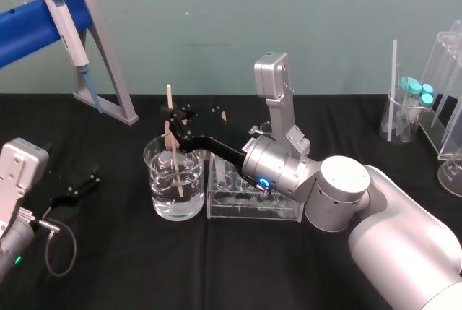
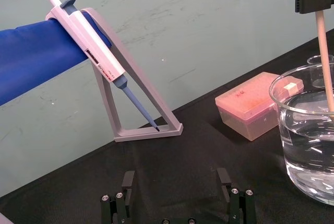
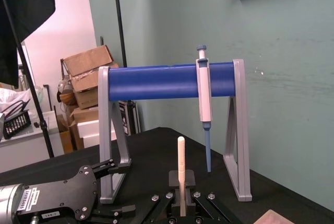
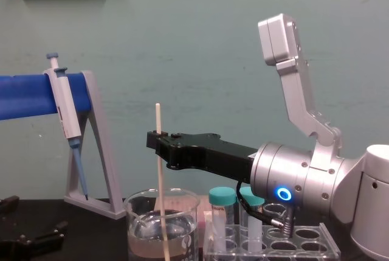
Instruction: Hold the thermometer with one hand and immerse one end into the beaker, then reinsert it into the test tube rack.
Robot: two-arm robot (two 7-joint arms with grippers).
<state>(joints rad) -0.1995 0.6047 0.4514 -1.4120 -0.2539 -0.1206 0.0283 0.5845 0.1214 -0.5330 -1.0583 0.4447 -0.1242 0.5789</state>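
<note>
The right gripper (image 1: 173,119) pinches the thermometer (image 1: 169,95); below the jaws its end seems sunk in the beaker (image 1: 156,180), blurred by water. The left gripper (image 2: 176,182) idles, jaws spread.

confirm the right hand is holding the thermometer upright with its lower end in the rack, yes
Not quite. The right hand holds the thermometer upright, but its lower end is in the beaker, not the rack; the head view shows it. The left hand sits idle, open.
</note>
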